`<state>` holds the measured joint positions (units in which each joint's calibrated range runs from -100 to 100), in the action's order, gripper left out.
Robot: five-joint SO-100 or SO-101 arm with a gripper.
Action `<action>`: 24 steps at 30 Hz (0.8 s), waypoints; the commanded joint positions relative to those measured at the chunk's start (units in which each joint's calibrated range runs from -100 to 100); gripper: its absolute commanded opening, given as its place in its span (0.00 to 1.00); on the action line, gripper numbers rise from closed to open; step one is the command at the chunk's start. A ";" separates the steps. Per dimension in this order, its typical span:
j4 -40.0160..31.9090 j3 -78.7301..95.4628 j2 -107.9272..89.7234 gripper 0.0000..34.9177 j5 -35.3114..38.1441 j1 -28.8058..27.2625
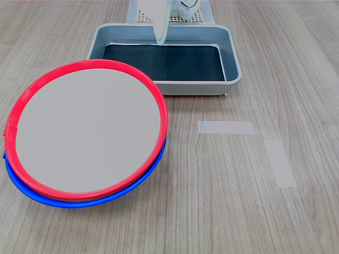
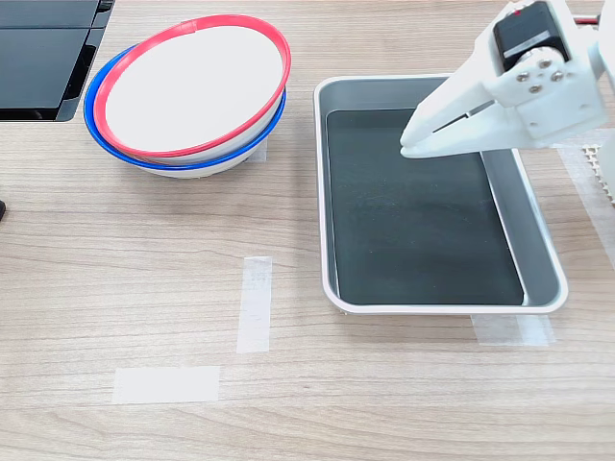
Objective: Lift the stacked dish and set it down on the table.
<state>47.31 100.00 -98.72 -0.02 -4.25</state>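
The grey tray (image 2: 543, 252) with its dark bottom serves as the landmark. In the second exterior view the white gripper (image 2: 411, 144) hangs above the tray's inner floor, near its far end, with the fingers drawn together into a narrow point and only a thin slit visible between them; nothing is held. In the first exterior view only the tapered tip of the gripper (image 1: 161, 38) shows, pointing down over the tray (image 1: 233, 58).

The red-rimmed dish (image 1: 87, 129) sits nested on top of a blue-rimmed dish (image 1: 32, 189), a little tilted so the blue rim shows along one side. In the second exterior view the stack lies to the left of the tray, just beside its far corner, the red-rimmed dish (image 2: 197, 84) over the blue-rimmed dish (image 2: 94, 120).

Both rest on the wood-grain table (image 2: 115, 288). Two pale tape strips (image 2: 255, 303) lie on the table on the near side of the tray in the second exterior view, apart from the dishes.
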 commanded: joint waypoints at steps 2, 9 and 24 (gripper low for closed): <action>0.19 0.00 -0.34 0.01 0.98 1.47; -1.62 0.00 1.54 0.26 0.10 0.81; -5.67 -41.24 50.06 0.01 8.01 -8.22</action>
<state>42.50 69.87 -57.89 7.55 -11.50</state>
